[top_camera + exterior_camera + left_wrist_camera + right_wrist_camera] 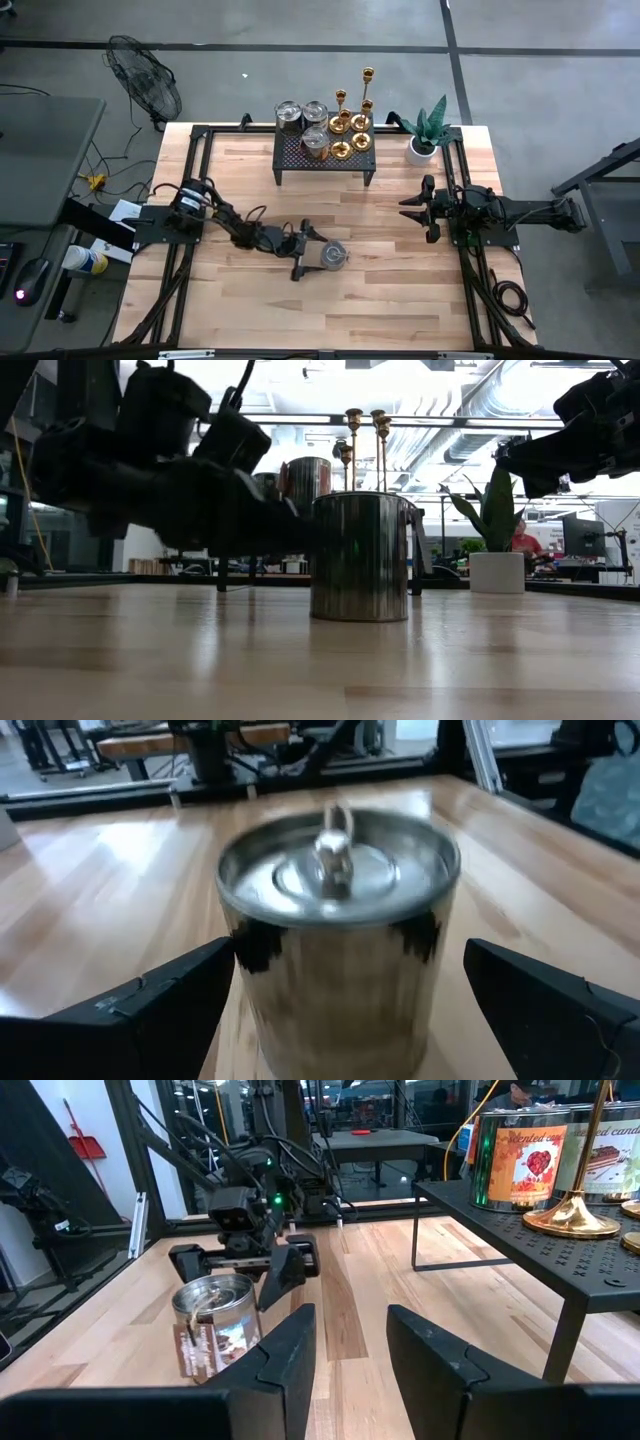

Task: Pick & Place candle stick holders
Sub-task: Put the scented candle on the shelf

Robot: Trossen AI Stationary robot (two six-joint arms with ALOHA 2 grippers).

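Holders (pixel 352 128) all stood on the rack (pixel 290 157), untouched; left claw (pixel 309 251) gaped around a tin (pixel 332 256); right claw (pixel 428 209) idled, apart.

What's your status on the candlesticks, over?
Left gripper open around a metal tin on the table. Right gripper idle, empty. Candle stick holders untouched on black rack, beside three tins.

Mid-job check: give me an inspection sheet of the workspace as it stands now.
Surface: wooden table, bare boards in front.
Job's things: gold candle stick holders upright on the black rack.
Clutter: three tins on the rack; one silver tin on the table; potted plant.
Grippers: left gripper open around the silver tin; right gripper parted, empty, beside the rack.
Cables: loops at the table's right edge.
Surroundings: floor fan.
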